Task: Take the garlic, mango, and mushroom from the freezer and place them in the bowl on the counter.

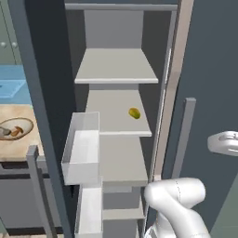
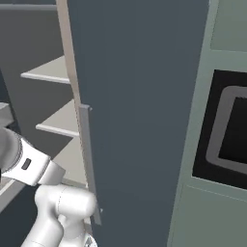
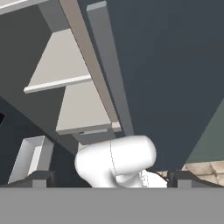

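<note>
The freezer (image 1: 116, 69) stands open, its pale grey shelves showing. The mango (image 1: 134, 113), small and yellow-green, lies alone toward the right of the second shelf. To the left, on the counter (image 1: 14, 153), sits the bowl (image 1: 23, 122) with its tan rim. It holds a brown-orange piece that looks like the mushroom (image 1: 16, 131) and a pale lump that looks like the garlic (image 1: 3, 132). In the hand view my gripper (image 3: 113, 179) is open, its fingertips (image 3: 41, 178) far apart with nothing between them. It is to the right of the freezer opening, well away from the mango.
White door bins (image 1: 83, 148) jut out on the freezer's left door. A closed dark blue-grey door with a vertical grey handle (image 1: 186, 135) fills the right. A black oven window (image 2: 226, 130) is set in the grey-green cabinet front. My bent arm (image 1: 176, 195) sits low before the shelves.
</note>
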